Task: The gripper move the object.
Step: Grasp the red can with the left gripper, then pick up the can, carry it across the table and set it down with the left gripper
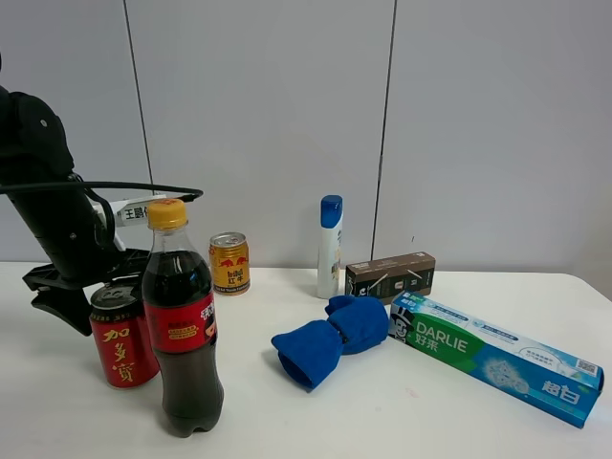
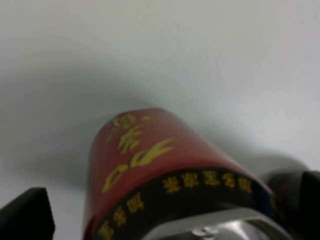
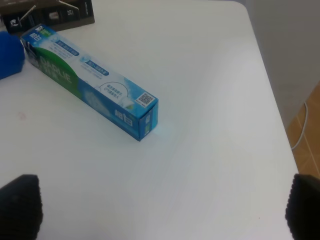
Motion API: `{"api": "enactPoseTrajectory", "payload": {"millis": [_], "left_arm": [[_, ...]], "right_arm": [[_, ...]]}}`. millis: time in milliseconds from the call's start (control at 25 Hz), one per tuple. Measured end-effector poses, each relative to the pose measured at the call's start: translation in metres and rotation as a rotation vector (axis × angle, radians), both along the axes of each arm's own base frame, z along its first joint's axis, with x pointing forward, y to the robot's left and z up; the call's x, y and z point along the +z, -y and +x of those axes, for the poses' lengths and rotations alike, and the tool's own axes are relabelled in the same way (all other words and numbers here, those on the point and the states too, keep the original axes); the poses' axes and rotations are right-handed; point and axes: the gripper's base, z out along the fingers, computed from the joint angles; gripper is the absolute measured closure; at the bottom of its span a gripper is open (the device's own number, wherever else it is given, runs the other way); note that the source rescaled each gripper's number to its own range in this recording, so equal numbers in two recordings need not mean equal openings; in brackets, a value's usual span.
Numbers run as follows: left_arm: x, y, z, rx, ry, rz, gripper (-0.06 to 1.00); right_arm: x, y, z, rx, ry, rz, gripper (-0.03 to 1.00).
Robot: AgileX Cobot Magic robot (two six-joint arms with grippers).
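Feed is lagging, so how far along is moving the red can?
Approach looks done: the left gripper straddles the red can. In hand: the grasp, jaws open with a visible gap. Left: closing, lifting, moving; the can stands on the table.

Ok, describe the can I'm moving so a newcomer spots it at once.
Look to the left end of the white table, where the black end effector hangs. Just left of the tall dark cola bottle with a yellow cap stands the red metal can with yellow characters; the gold can farther back is smaller.
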Motion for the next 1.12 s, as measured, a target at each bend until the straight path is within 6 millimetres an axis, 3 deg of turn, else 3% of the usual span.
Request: {"api": "enactPoseTrajectory", "payload": {"millis": [760, 800, 840, 880, 920, 960, 1000, 1120], "left_arm": [[-0.014, 0.000, 0.000, -0.001, -0.044, 0.007, -0.05], [-0.014, 0.000, 0.000, -0.001, -0.044, 0.007, 0.03], [-0.014, 0.000, 0.000, -0.001, -0.044, 0.007, 0.18], [-0.014, 0.000, 0.000, -0.001, -0.044, 0.007, 0.38], [-0.014, 0.000, 0.000, -0.001, -0.044, 0.007, 0.69], [-0.014, 0.000, 0.000, -0.006, -0.043, 0.013, 0.89], [-0.014, 0.000, 0.000, -0.007, -0.043, 0.014, 0.94], [-0.014, 0.000, 0.001, -0.007, -0.041, 0.013, 0.93]], "right_arm": [[0.000, 0.000, 0.000, 0.000, 0.000, 0.000, -0.03], [0.000, 0.000, 0.000, 0.000, 0.000, 0.000, -0.03], [0.000, 0.000, 0.000, 0.000, 0.000, 0.000, -0.03], [0.000, 0.000, 0.000, 0.000, 0.000, 0.000, -0.03], [0.000, 0.000, 0.000, 0.000, 0.000, 0.000, -0.03], [0.000, 0.000, 0.000, 0.000, 0.000, 0.000, -0.03], [0.000, 0.000, 0.000, 0.000, 0.000, 0.000, -0.03], [0.000, 0.000, 0.000, 0.000, 0.000, 0.000, -0.03]]}}
